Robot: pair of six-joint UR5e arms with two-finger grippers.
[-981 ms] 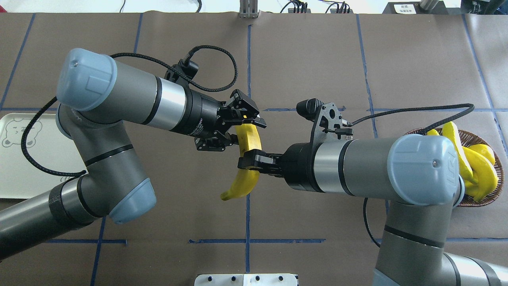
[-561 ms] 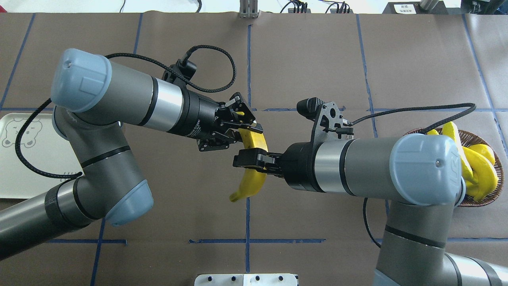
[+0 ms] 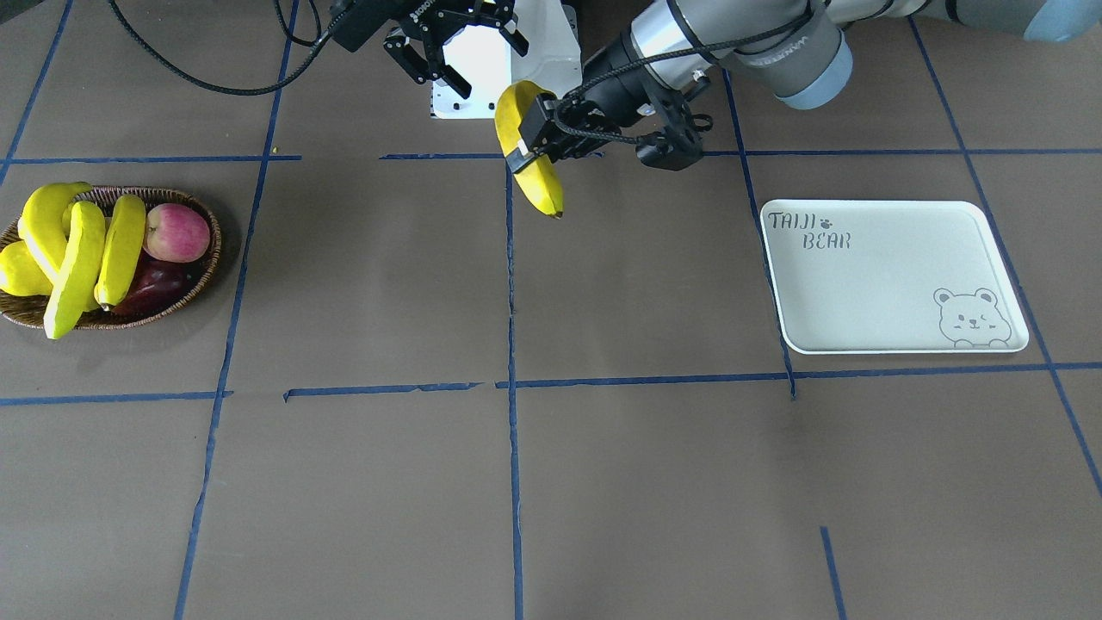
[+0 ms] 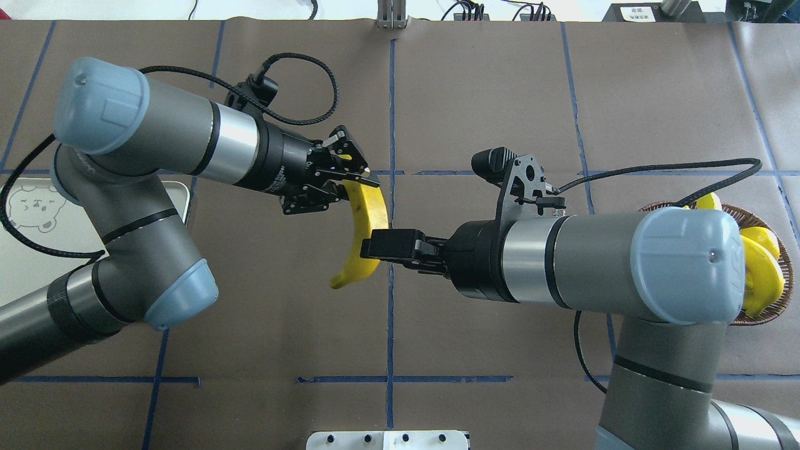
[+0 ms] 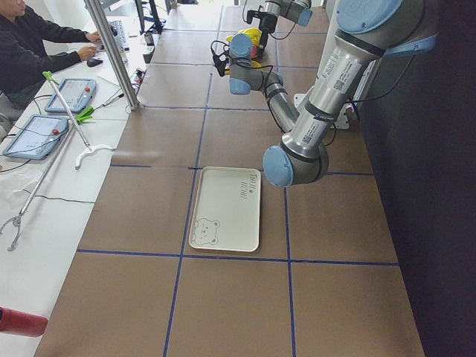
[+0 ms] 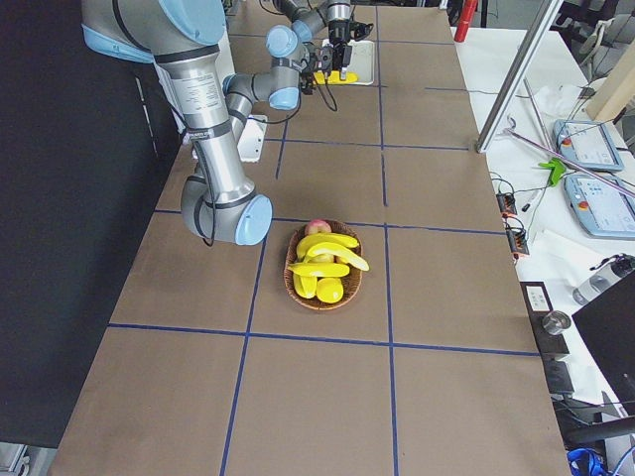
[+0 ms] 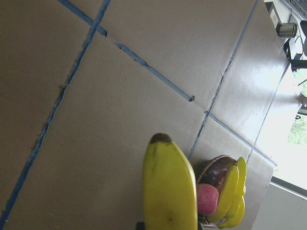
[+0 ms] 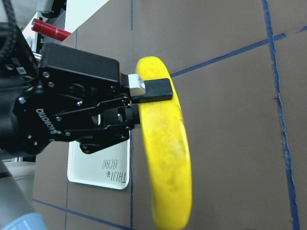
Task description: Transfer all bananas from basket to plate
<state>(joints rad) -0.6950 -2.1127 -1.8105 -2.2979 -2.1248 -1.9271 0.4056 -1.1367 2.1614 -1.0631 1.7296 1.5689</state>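
Banana held in the air, well right of the plate (image 4: 28, 272)

In the overhead view the plate lies at the far left, partly under the left arm. Well to the right of it, the left end effector (image 4: 356, 189) is clamped on the upper end of a banana (image 4: 373, 215), which hangs curved above the brown surface (image 4: 500, 94). Further right of the plate, the right end effector (image 4: 369, 244) crosses the banana's middle; the front-facing view shows its fingers spread apart. Farthest right of the plate, the basket (image 4: 753, 219) holds the other bananas (image 4: 762, 275).
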